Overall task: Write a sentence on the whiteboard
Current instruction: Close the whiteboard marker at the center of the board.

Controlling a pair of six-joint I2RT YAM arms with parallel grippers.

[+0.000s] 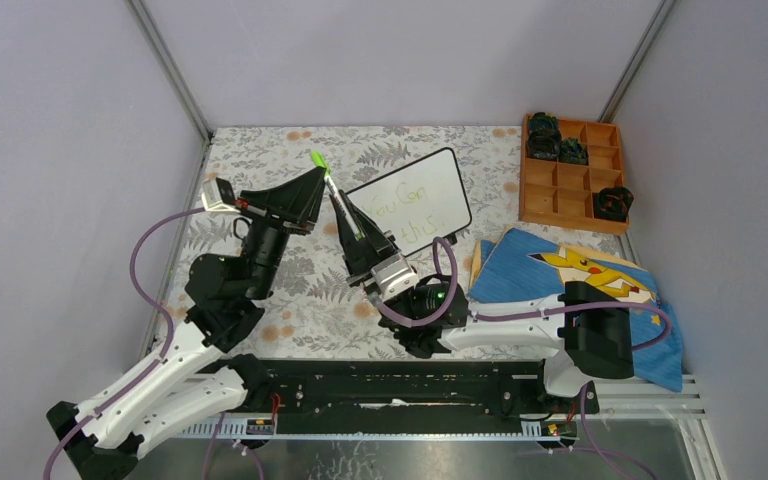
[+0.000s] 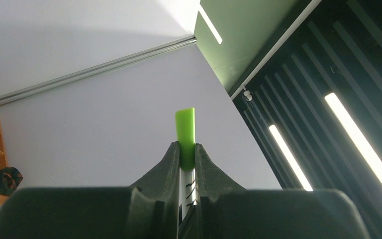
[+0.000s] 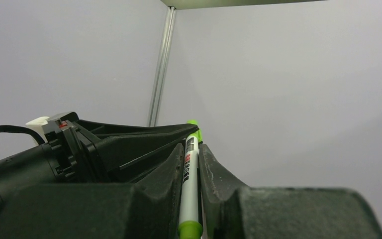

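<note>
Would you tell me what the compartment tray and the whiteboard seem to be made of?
The compartment tray looks like matte wood: warm orange-brown, with thin dividers. The whiteboard seems a smooth white coated panel, plastic or metal I cannot tell, in a thin black frame, likely plastic; green writing sits on its surface.

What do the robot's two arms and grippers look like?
The left arm and right arm have white links and black joints, each trailing a purple cable. The left gripper and right gripper are black, with two tapered wedge-shaped fingers.
</note>
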